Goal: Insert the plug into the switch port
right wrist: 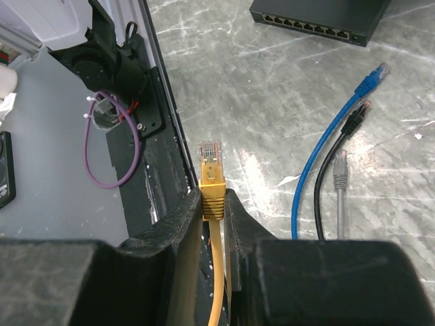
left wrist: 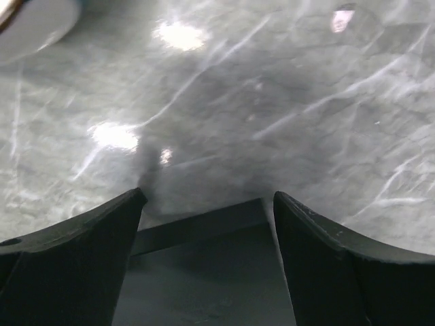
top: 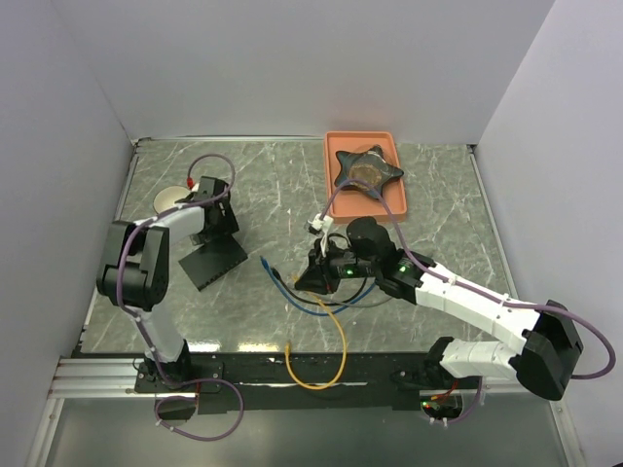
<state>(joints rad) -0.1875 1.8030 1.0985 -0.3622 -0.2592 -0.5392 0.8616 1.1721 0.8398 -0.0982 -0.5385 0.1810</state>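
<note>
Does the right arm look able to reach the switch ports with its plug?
Probably yes: the port row faces the plug in the right gripper, bare table between, loose cables aside.

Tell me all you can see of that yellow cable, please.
The yellow cable is a thin, rubbery-looking network lead ending in a clear plastic plug with a yellow sleeve. The right gripper pinches it just behind the plug, which sticks out past the fingertips and touches nothing else. Behind the grip the lead loops loosely over the table's near edge.

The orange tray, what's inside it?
A dark star-shaped object lies inside the orange tray. The tray floor under the star is hidden.
</note>
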